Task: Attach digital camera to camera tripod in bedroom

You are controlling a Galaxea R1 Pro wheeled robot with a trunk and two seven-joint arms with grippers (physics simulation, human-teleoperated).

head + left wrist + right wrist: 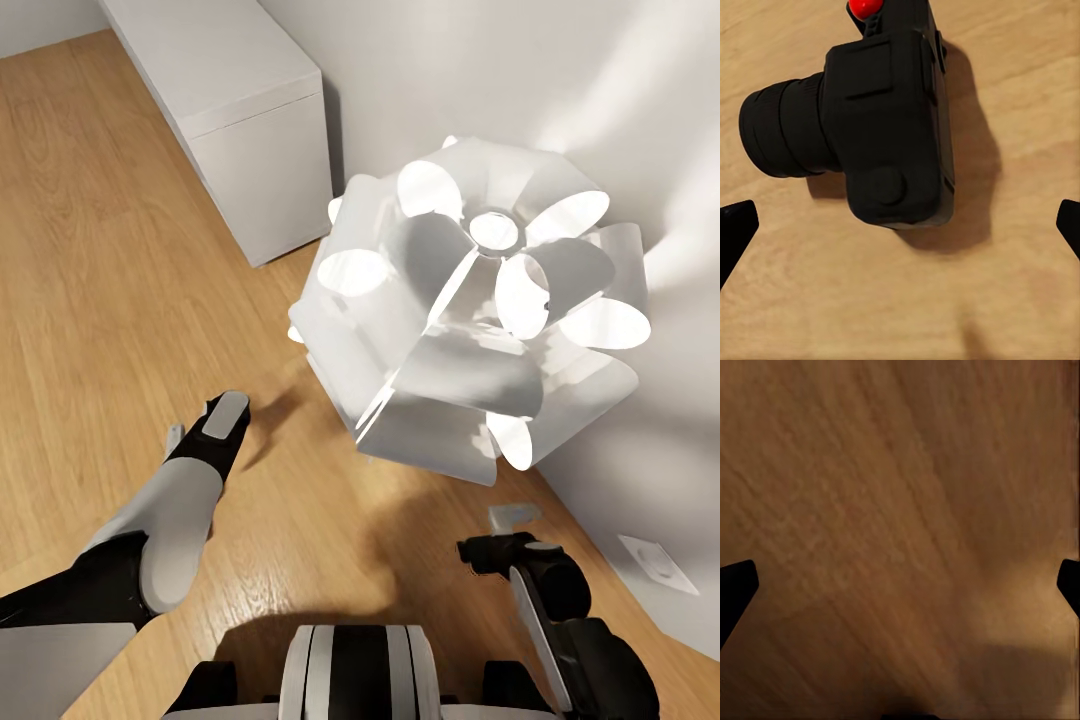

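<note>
The digital camera (881, 127) lies on the light wooden floor, black and boxy, its lens barrel out to one side and its round red button (865, 7) at the frame's edge. My left gripper (900, 225) hovers just above it, open, both fingertips wide apart and touching nothing. In the head view the left arm (185, 490) reaches down to the floor left of the lamp. My right gripper (500, 535) hangs open over bare floor (900, 510) near the wall. The camera tripod is out of view.
A white petal floor lamp (470, 300) stands close ahead, between the arms and the white wall (600, 80). A pale grey cabinet (250, 130) sits against the wall at the back left. A wall socket (655, 562) is low on the right.
</note>
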